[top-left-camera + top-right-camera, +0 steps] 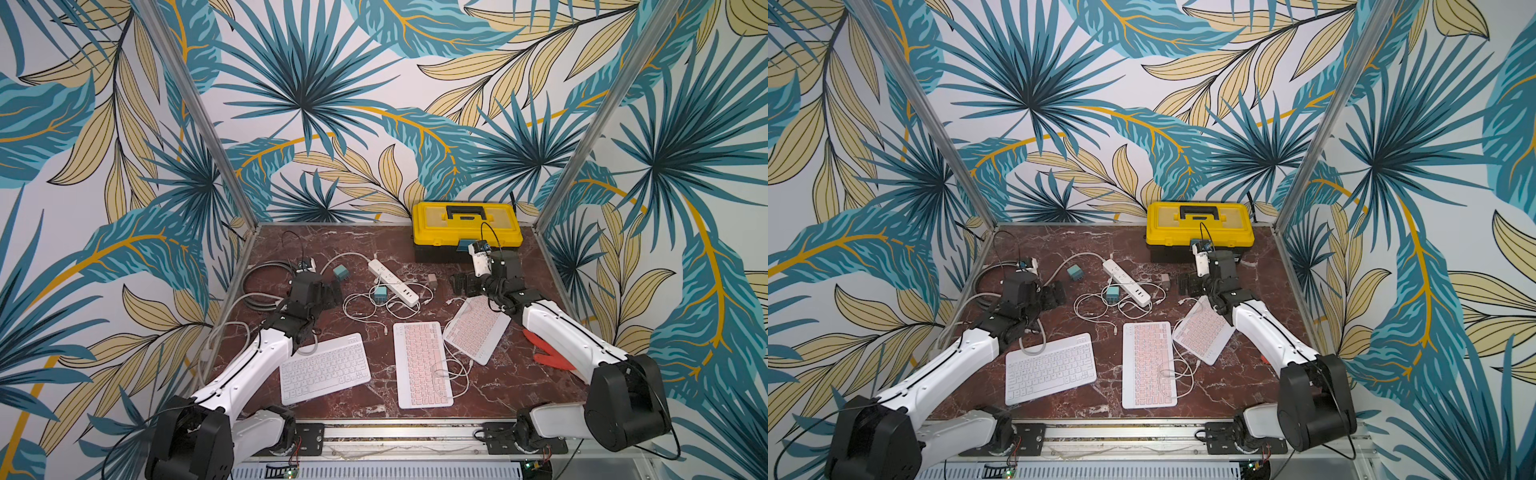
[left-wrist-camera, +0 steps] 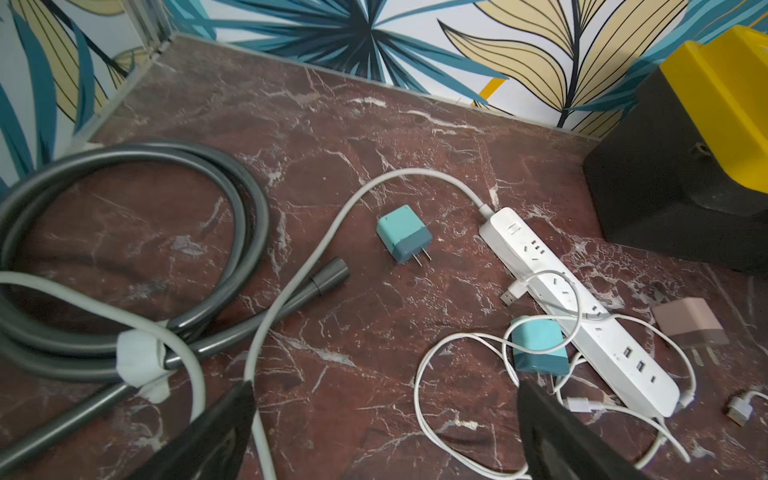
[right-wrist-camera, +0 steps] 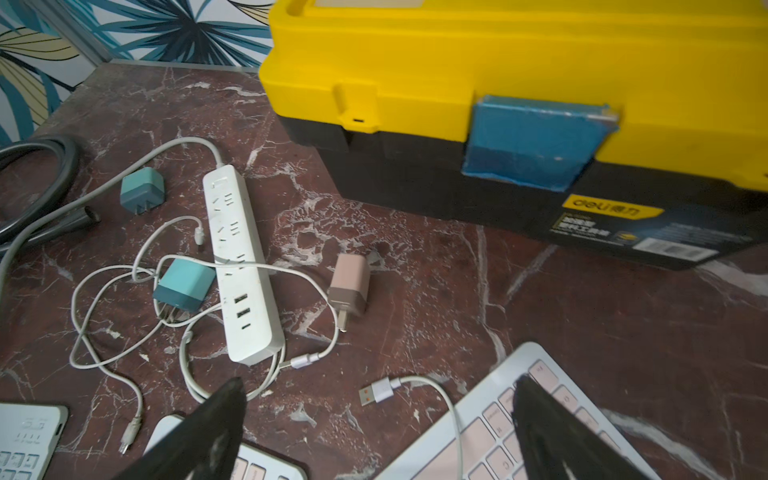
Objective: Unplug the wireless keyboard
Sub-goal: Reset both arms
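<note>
L pincer (image 2: 384,386) spread, empty, over surface (image 2: 374,124) nr pwr strip (image 2: 606,345); R pincer (image 3: 378,381) spread, empty, by far corner of tilted pink kbd (image 1: 478,328), 2 o'clock from mid kbd (image 1: 422,365).

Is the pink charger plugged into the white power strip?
No, in the right wrist view the pink charger lies beside the power strip, prongs bare.

Power strip (image 1: 392,282) lies behind the middle keyboard (image 1: 422,365), toolbox (image 1: 465,226) farther back on the right
</note>
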Action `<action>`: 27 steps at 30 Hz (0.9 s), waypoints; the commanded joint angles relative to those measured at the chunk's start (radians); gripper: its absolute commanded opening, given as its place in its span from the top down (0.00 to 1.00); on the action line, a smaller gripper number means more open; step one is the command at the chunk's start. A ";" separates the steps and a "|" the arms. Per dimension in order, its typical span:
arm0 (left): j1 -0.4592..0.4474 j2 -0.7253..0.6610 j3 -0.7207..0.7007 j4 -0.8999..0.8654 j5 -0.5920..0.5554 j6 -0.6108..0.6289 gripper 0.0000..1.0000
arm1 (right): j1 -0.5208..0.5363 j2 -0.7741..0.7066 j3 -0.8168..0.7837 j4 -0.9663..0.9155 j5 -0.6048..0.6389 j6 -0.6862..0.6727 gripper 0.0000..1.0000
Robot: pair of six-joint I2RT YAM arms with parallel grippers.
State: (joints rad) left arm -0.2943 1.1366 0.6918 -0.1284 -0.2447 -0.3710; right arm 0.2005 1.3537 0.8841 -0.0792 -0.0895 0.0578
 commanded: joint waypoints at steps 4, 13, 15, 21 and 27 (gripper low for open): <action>0.071 0.005 -0.101 0.199 -0.075 0.216 0.00 | -0.064 -0.084 -0.120 0.051 0.094 0.053 0.01; 0.305 0.188 -0.240 0.658 0.107 0.269 0.00 | -0.110 -0.121 -0.233 0.179 0.191 0.089 0.01; 0.313 0.252 -0.223 0.718 0.107 0.301 0.00 | -0.111 -0.128 -0.258 0.221 0.233 0.091 0.01; 0.326 0.415 -0.342 1.116 0.107 0.313 0.00 | -0.117 -0.146 -0.332 0.350 0.324 0.087 0.01; 0.323 0.416 -0.341 1.115 0.088 0.309 0.00 | -0.118 -0.099 -0.429 0.565 0.433 0.015 0.01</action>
State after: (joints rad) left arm 0.0231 1.5608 0.3428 0.8864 -0.1455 -0.0738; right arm 0.0856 1.2289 0.4923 0.3378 0.2642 0.1173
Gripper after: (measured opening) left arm 0.997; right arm 0.993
